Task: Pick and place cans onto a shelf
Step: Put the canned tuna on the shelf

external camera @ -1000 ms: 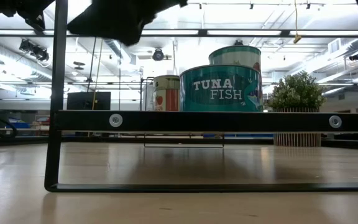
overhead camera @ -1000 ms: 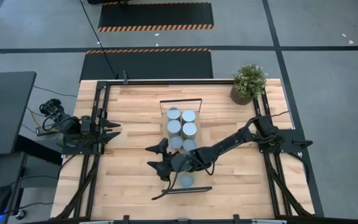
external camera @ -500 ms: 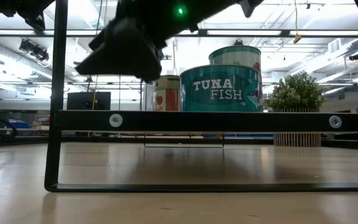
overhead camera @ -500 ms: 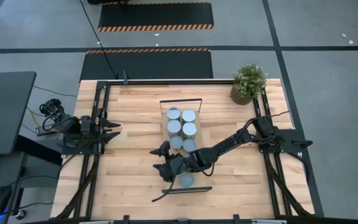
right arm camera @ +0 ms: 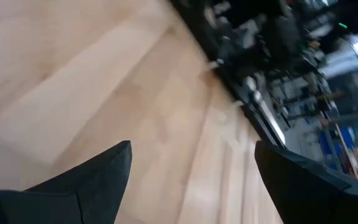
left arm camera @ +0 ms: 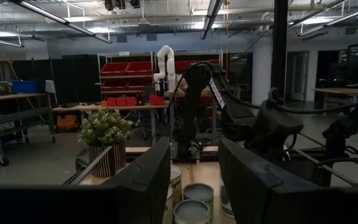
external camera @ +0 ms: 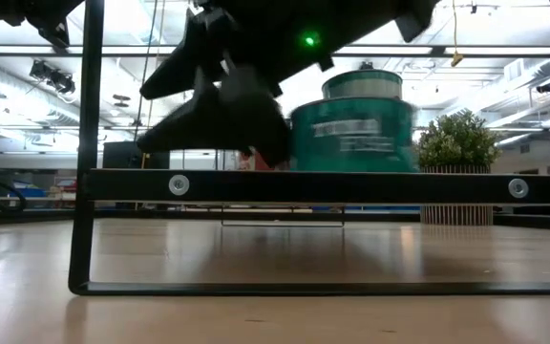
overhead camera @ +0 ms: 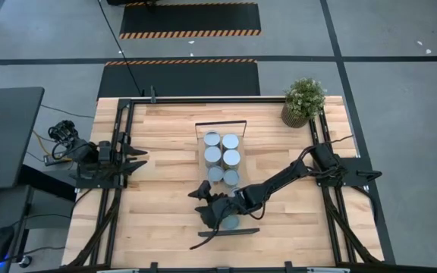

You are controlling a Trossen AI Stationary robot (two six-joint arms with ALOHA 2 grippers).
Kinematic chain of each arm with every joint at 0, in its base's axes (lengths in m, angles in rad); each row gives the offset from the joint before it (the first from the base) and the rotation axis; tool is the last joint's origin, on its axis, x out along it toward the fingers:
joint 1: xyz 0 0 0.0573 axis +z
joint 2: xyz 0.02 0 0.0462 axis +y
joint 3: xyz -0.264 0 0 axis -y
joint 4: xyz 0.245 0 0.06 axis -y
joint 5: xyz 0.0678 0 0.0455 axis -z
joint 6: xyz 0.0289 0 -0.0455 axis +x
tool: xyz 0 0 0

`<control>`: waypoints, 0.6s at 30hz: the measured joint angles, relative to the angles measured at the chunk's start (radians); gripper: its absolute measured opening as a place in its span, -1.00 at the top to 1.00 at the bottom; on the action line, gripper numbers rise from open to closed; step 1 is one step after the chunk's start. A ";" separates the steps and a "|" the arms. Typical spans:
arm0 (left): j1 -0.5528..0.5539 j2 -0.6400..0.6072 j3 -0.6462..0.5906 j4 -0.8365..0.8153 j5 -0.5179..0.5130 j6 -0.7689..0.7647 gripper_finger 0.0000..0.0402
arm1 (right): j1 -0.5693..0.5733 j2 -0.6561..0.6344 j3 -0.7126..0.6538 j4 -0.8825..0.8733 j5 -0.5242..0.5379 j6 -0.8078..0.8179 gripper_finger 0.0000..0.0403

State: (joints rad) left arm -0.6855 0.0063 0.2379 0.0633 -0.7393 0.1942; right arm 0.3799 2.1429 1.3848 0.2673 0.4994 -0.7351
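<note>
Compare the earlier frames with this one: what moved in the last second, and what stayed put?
The right gripper, jaws open and empty, slid across the table toward the near end of the shelf, closing on the lone can there, and dropped lower in the low view. Nothing was grasped or released. The left gripper, the six grouped cans and the potted plant stayed put.

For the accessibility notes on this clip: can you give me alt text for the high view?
The right gripper, open and empty, reaches across the table beside the lone can at the shelf's near end. Six more cans cluster farther along; the left gripper waits at the left edge.
</note>
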 joint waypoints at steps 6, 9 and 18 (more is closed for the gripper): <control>0.000 0.000 0.000 -0.001 0.000 0.000 0.29 | 0.018 -0.004 -0.007 -0.025 -0.017 -0.110 -0.73; 0.000 0.000 0.000 -0.001 0.000 0.000 0.29 | 0.018 -0.007 -0.009 0.011 -0.029 -0.118 -0.73; 0.000 0.000 0.000 -0.001 0.000 0.000 0.29 | 0.008 -0.008 0.002 0.032 0.023 -0.099 -0.73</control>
State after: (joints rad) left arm -0.6857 0.0063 0.2379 0.0628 -0.7391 0.1942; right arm 0.3882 2.1353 1.3864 0.2997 0.5221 -0.8345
